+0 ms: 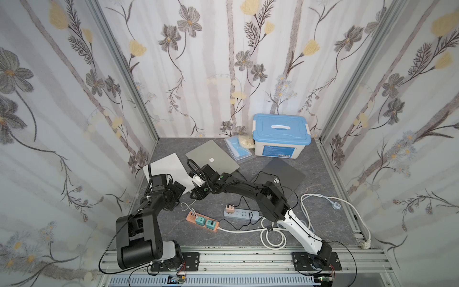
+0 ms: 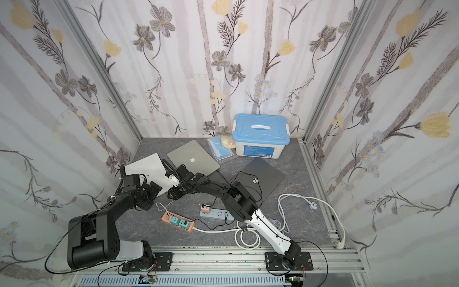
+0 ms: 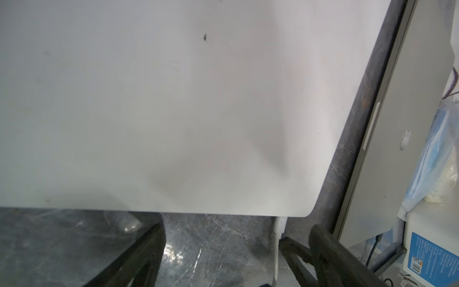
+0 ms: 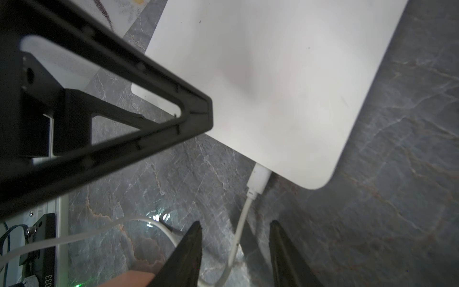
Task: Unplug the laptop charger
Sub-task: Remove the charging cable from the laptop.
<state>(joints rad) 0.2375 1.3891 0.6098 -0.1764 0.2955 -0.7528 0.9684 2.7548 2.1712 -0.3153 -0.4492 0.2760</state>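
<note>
The white charger plug (image 4: 258, 177) sits in the flat white laptop (image 4: 273, 87), in its edge by a corner. The right gripper (image 4: 234, 222), jaws half-spread, straddles the thin white cable (image 4: 242, 213) just off that edge, seemingly to pull. The left gripper (image 3: 223, 231), jaws wide, hangs over the laptop, probably to brace it.

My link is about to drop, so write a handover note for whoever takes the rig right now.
Left gripper: open, empty, at the near edge of the white laptop.
Right gripper: open, straddling the charger cable just behind the plug; not gripping it.
Done: approach only. The plug is seated in the laptop's edge.
Left: close on the plug or on the cable beside it, then pull straight out.
</note>
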